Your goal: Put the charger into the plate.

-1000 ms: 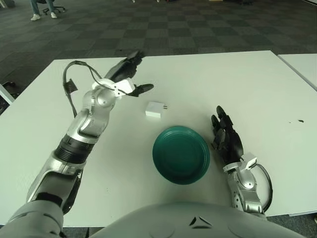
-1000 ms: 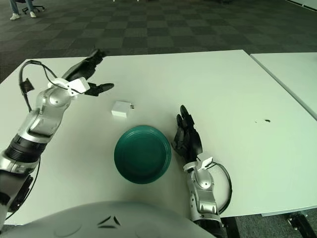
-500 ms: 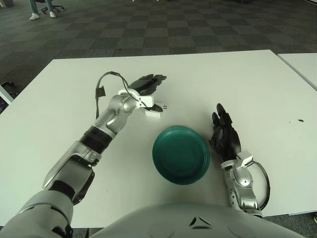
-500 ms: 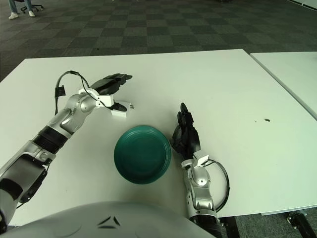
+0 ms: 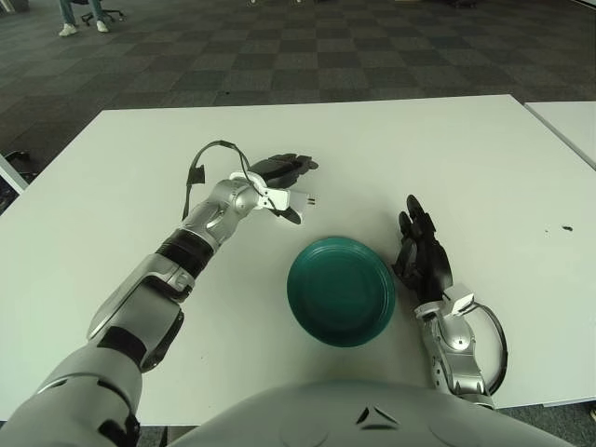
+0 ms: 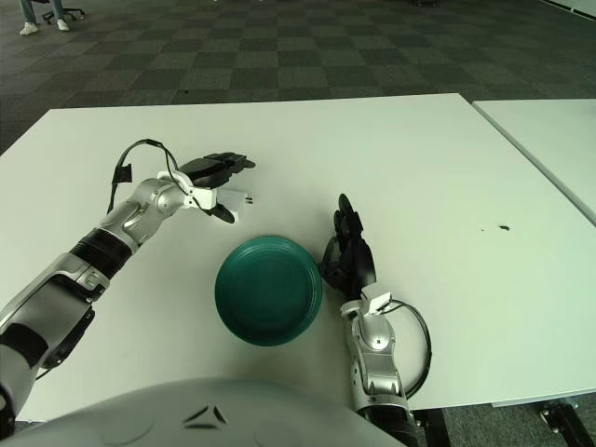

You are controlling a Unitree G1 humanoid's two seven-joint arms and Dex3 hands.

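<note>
Now left hand [image 5: 279, 182], a second ago raised clear, has dropped onto small white boxy charger [image 5: 296, 198], fingers still open round it on white desk [image 5: 484, 158], just behind round dark-green plate [image 5: 341, 291]. Grasp not yet formed; lift pending. Right hand [image 5: 424, 256] idle right of plate, fingers extended, empty.

A white table [image 5: 521, 168] fills most of the view — a small dark speck [image 5: 565, 226] marks it near the right edge. A second white table [image 5: 570, 121] stands just beside it on the right. Beyond lies dark checkered carpet [image 5: 307, 56] — far back left, a person's legs [image 5: 79, 17] by a wheeled chair [image 5: 104, 15].
</note>
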